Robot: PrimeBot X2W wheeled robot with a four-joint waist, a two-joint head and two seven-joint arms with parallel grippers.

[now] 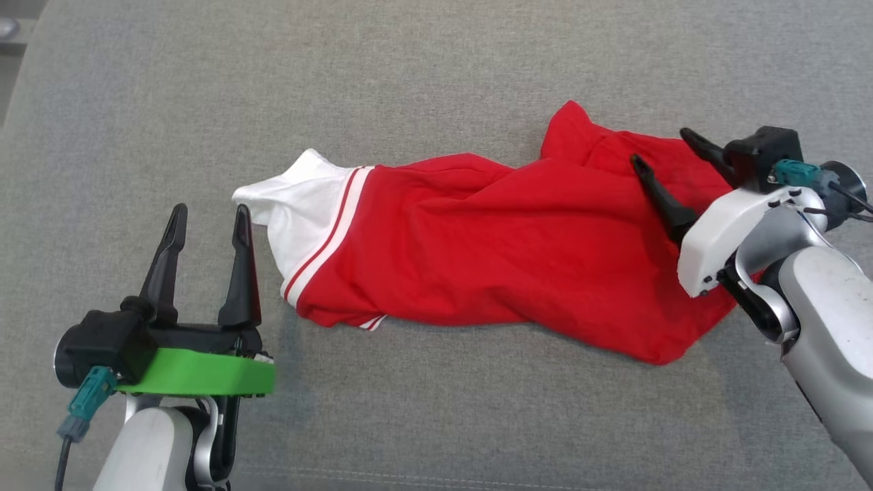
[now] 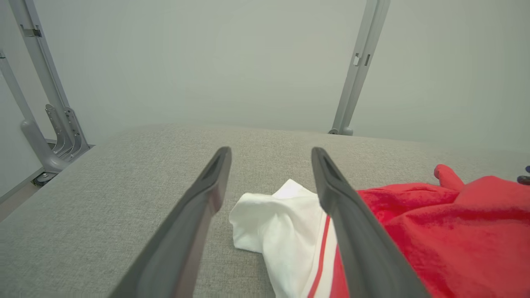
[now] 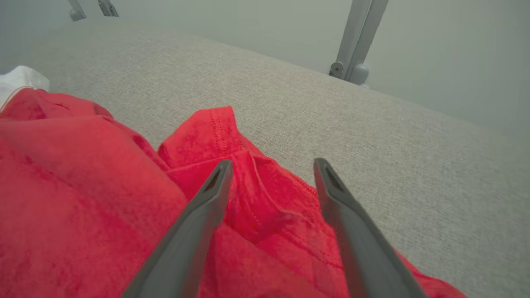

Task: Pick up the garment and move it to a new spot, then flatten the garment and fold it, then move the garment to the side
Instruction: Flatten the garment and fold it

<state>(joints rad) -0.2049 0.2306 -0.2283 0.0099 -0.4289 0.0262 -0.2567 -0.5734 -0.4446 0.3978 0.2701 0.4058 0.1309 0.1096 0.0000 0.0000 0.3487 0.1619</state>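
Note:
The garment [image 1: 491, 252] is red with a white end trimmed in red stripes. It lies crumpled and twisted lengthwise across the grey cushion [image 1: 436, 68]. My left gripper [image 1: 210, 217] stands open just left of the white end [image 2: 281, 223], apart from the cloth, nothing between its fingers. My right gripper [image 1: 660, 144] hovers open over the garment's red right end, its fingers pointing toward the bunched hem [image 3: 215, 132]. In the right wrist view that gripper [image 3: 272, 165] has red cloth [image 3: 83, 186] beneath it, not pinched.
The grey fabric surface stretches wide behind and in front of the garment. Metal frame legs [image 2: 358, 66] stand beyond its far edge against a pale wall, with more brackets [image 2: 54, 120] at the far left corner.

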